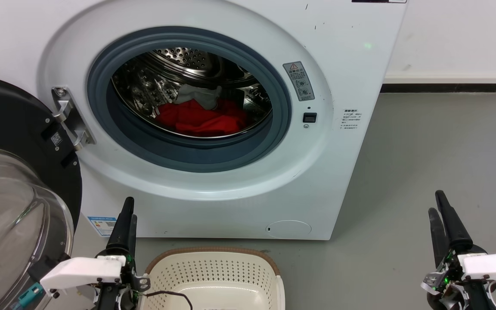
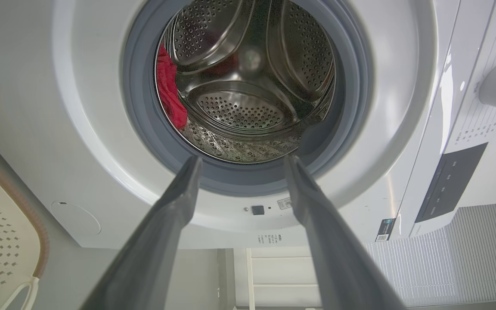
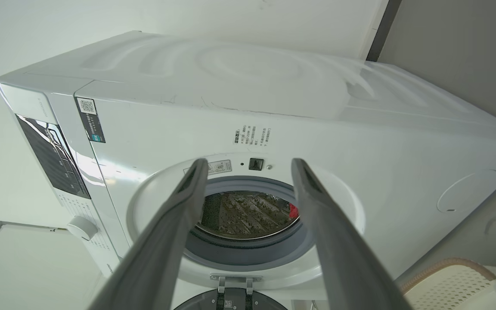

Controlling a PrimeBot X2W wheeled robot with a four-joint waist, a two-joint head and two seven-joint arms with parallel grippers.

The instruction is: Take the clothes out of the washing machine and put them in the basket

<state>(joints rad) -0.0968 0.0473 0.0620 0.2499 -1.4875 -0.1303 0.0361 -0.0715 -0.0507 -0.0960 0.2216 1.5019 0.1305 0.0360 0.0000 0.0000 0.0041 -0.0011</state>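
The red clothes [image 1: 203, 118], a pale piece [image 1: 200, 95] on top, lie low in the drum [image 1: 179, 58] at the head view's upper middle, inside the washing machine [image 1: 230, 198], its door [image 1: 11, 125] open at left. The basket [image 1: 213, 251] sits bottom centre. The left gripper [image 1: 130, 209] and right gripper [image 1: 436, 202], lower left and lower right, stand spread and hold nothing. We should send one over the grey seal [image 1: 196, 155], dip low and pinch deep into the heap.

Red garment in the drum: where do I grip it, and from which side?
Pinch a raised fold at the near edge of the red garment, bunched low in the drum. Come straight in through the porthole from the front, angled down: the open door stands at the left, and the pale piece lies on its back part.
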